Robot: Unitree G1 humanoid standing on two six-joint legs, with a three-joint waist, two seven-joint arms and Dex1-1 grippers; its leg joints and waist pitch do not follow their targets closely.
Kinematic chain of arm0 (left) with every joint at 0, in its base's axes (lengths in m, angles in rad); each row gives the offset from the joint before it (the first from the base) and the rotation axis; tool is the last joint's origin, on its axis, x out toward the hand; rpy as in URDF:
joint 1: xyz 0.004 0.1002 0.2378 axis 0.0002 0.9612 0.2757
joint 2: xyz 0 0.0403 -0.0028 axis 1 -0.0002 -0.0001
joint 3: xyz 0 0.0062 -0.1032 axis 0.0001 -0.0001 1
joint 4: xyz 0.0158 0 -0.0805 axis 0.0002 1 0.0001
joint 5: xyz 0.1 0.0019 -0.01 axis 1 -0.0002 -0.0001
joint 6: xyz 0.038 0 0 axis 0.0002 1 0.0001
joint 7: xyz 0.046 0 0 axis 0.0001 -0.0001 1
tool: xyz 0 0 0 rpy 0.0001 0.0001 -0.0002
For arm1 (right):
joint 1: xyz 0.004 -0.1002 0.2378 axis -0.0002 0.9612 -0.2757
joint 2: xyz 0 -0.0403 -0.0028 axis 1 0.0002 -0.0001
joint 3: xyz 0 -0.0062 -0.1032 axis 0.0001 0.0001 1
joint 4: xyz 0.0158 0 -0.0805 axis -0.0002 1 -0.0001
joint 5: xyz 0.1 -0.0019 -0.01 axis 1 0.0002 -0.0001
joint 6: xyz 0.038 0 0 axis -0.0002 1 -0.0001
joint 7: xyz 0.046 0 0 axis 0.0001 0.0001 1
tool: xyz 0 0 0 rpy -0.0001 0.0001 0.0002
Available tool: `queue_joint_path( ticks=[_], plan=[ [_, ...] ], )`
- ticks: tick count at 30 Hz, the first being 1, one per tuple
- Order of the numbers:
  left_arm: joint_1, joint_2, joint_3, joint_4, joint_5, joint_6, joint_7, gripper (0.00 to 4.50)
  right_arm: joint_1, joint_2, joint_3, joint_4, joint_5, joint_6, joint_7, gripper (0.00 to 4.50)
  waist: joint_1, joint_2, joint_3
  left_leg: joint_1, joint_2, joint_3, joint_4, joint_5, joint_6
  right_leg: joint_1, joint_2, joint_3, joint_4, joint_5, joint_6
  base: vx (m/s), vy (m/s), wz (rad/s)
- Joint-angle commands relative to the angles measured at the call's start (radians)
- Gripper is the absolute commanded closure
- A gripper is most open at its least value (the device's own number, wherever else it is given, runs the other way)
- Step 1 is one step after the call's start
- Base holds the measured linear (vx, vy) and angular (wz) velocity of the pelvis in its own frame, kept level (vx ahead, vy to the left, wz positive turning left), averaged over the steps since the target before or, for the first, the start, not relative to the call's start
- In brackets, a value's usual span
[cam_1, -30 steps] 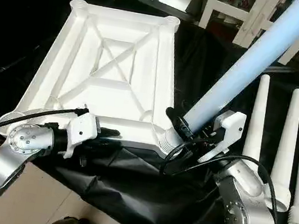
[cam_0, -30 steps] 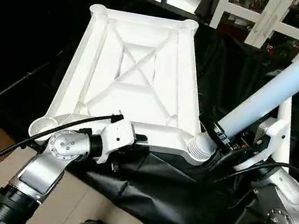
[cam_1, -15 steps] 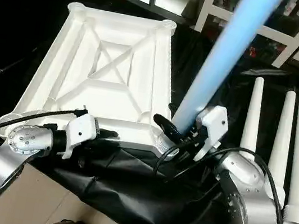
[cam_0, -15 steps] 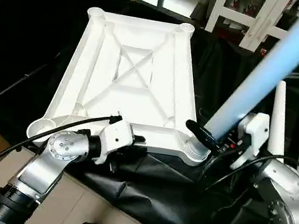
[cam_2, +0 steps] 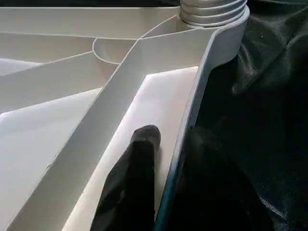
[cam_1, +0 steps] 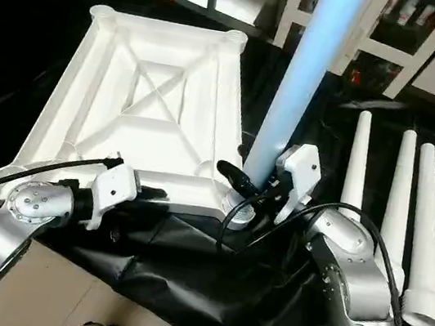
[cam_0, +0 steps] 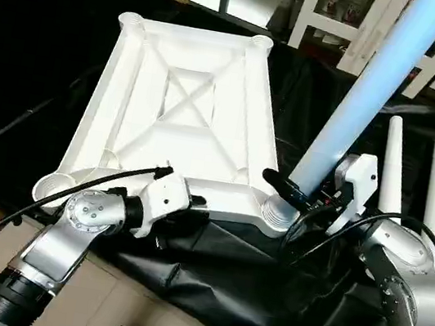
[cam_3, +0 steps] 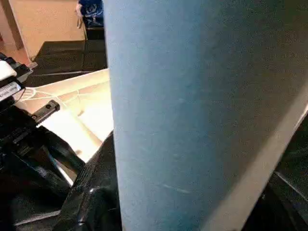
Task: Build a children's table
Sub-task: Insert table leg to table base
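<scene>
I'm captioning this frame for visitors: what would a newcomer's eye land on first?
First, the long pale leg rising steeply from the near right corner socket of the upturned white tabletop, gripped low down by the right tool. Then the left tool clamping the tabletop's near rim, and three spare legs lying on the black cloth at the right.

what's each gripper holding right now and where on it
The left gripper pinches the tabletop by its near edge rim. The right gripper holds a leg near its threaded bottom end, at the corner socket.

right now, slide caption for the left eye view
Right gripper seats a leg in the tabletop's near corner socket; left gripper clamps the rim.
</scene>
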Motion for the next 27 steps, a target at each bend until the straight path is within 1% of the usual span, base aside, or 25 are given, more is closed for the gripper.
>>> queue_joint_path(
  ticks=[1,3,5,8,9,10,11,12,13,14,16,17,19,20,22,23,24,26,27],
  plan=[
    [0.007,0.004,-0.022,-0.007,-0.003,0.015,-0.025,3.74,0.062,-0.001,0.060,0.145,-0.077,0.078,-0.034,2.69,0.000,0.018,-0.021,0.018,0.081,-0.053,-0.102,-0.447,-0.047,-0.003,-0.070,0.046,-0.088,-0.437,-0.140,0.000,0.000,0.00],
    [0.005,0.007,-0.024,-0.006,-0.004,0.019,-0.029,3.74,0.061,0.001,0.052,0.145,-0.074,0.078,-0.043,2.69,0.001,0.014,-0.019,0.021,0.079,-0.055,-0.103,-0.470,-0.047,-0.005,-0.072,0.047,-0.093,-0.489,-0.127,0.000,0.000,0.00],
    [-0.002,0.009,-0.028,0.000,-0.002,0.025,-0.036,3.74,0.064,0.001,0.045,0.140,-0.072,0.079,-0.044,2.69,0.001,0.015,-0.019,0.023,0.080,-0.055,-0.104,-0.470,-0.044,-0.008,-0.071,0.048,-0.097,-0.509,-0.118,0.000,0.000,0.00],
    [-0.006,0.011,-0.032,0.003,-0.002,0.031,-0.044,3.74,0.068,0.001,0.041,0.134,-0.071,0.080,-0.044,2.69,0.001,0.017,-0.019,0.024,0.081,-0.056,-0.107,-0.474,-0.048,-0.008,-0.070,0.047,-0.097,-0.504,-0.117,0.000,0.000,0.00],
    [-0.011,0.011,-0.034,0.008,0.002,0.033,-0.045,3.74,0.071,0.003,0.037,0.130,-0.071,0.080,-0.050,2.69,0.001,0.019,-0.019,0.023,0.081,-0.057,-0.108,-0.477,-0.050,-0.007,-0.069,0.046,-0.097,-0.494,-0.119,0.000,0.000,0.00],
    [-0.017,0.011,-0.038,0.013,0.008,0.038,-0.046,3.75,0.074,0.011,0.030,0.122,-0.071,0.078,-0.063,2.69,0.002,0.025,-0.018,0.024,0.081,-0.057,-0.109,-0.480,-0.053,-0.008,-0.069,0.046,-0.096,-0.487,-0.121,0.000,0.000,0.00],
    [-0.020,0.012,-0.039,0.014,0.010,0.039,-0.046,3.76,0.075,0.015,0.026,0.119,-0.071,0.076,-0.070,2.69,0.000,0.021,-0.019,0.024,0.081,-0.055,-0.108,-0.476,-0.054,-0.007,-0.067,0.046,-0.095,-0.460,-0.128,0.000,0.000,0.00],
    [-0.021,0.012,-0.039,0.013,0.010,0.044,-0.047,3.77,0.075,0.020,0.022,0.118,-0.073,0.076,-0.081,2.69,0.001,0.022,-0.019,0.024,0.081,-0.054,-0.109,-0.475,-0.054,-0.007,-0.067,0.046,-0.095,-0.456,-0.130,0.000,0.000,0.00],
    [-0.021,0.012,-0.040,0.013,0.009,0.045,-0.047,3.77,0.074,0.023,0.020,0.117,-0.073,0.077,-0.086,2.69,0.001,0.025,-0.018,0.024,0.081,-0.055,-0.109,-0.476,-0.056,-0.007,-0.067,0.046,-0.094,-0.453,-0.131,0.000,0.000,0.00],
    [-0.021,0.012,-0.040,0.012,0.008,0.048,-0.047,3.77,0.074,0.026,0.017,0.116,-0.074,0.077,-0.093,2.69,0.000,0.025,-0.018,0.024,0.081,-0.054,-0.110,-0.481,-0.058,-0.007,-0.067,0.045,-0.095,-0.452,-0.133,0.000,0.000,0.00],
    [-0.023,0.012,-0.042,0.010,0.008,0.058,-0.047,3.77,0.073,0.034,0.012,0.114,-0.078,0.080,-0.115,2.69,-0.001,0.023,-0.017,0.023,0.081,-0.056,-0.111,-0.490,-0.061,-0.006,-0.068,0.045,-0.095,-0.465,-0.130,0.000,0.000,0.00],
    [-0.023,0.012,-0.043,0.010,0.009,0.059,-0.047,3.77,0.073,0.035,0.011,0.113,-0.080,0.079,-0.118,2.69,-0.001,0.025,-0.017,0.024,0.080,-0.056,-0.112,-0.494,-0.063,-0.008,-0.068,0.045,-0.097,-0.473,-0.127,0.000,0.000,0.00],
    [-0.023,0.012,-0.046,0.010,0.013,0.064,-0.046,3.77,0.074,0.038,0.011,0.109,-0.087,0.077,-0.132,2.69,-0.002,0.025,-0.016,0.023,0.081,-0.058,-0.114,-0.502,-0.065,-0.008,-0.069,0.045,-0.098,-0.485,-0.120,0.000,0.000,0.00],
    [-0.020,0.013,-0.048,0.006,0.014,0.068,-0.049,3.77,0.076,0.039,0.011,0.105,-0.087,0.077,-0.134,2.69,-0.002,0.022,-0.013,0.025,0.081,-0.058,-0.115,-0.515,-0.066,-0.011,-0.068,0.045,-0.101,-0.502,-0.113,0.000,0.000,0.00],
    [-0.019,0.013,-0.050,0.004,0.013,0.070,-0.051,3.77,0.078,0.040,0.010,0.103,-0.088,0.078,-0.135,2.69,-0.002,0.024,-0.012,0.027,0.080,-0.059,-0.115,-0.526,-0.066,-0.013,-0.070,0.046,-0.103,-0.524,-0.105,0.000,0.000,0.00],
    [-0.017,0.015,-0.054,-0.004,0.009,0.080,-0.059,3.77,0.080,0.041,0.010,0.099,-0.090,0.079,-0.139,2.69,-0.002,0.020,-0.011,0.026,0.080,-0.060,-0.115,-0.531,-0.065,-0.014,-0.070,0.046,-0.105,-0.536,-0.099,0.000,0.000,0.00],
    [-0.015,0.019,-0.058,-0.012,0.008,0.088,-0.066,3.77,0.083,0.042,0.009,0.096,-0.093,0.078,-0.142,2.69,-0.001,0.023,-0.010,0.026,0.080,-0.061,-0.116,-0.533,-0.065,-0.015,-0.071,0.047,-0.106,-0.547,-0.093,0.000,0.000,0.00],
    [-0.014,0.023,-0.061,-0.020,0.007,0.100,-0.072,3.77,0.086,0.042,0.009,0.092,-0.095,0.077,-0.147,2.69,-0.001,0.022,-0.010,0.028,0.080,-0.060,-0.116,-0.537,-0.064,-0.017,-0.070,0.047,-0.107,-0.550,-0.089,0.000,0.000,0.00],
    [-0.015,0.026,-0.062,-0.025,0.008,0.109,-0.073,3.77,0.086,0.045,0.008,0.090,-0.098,0.075,-0.155,2.69,-0.001,0.027,-0.009,0.028,0.081,-0.060,-0.117,-0.533,-0.066,-0.017,-0.070,0.048,-0.106,-0.536,-0.090,0.000,0.000,0.00]
  ],
)
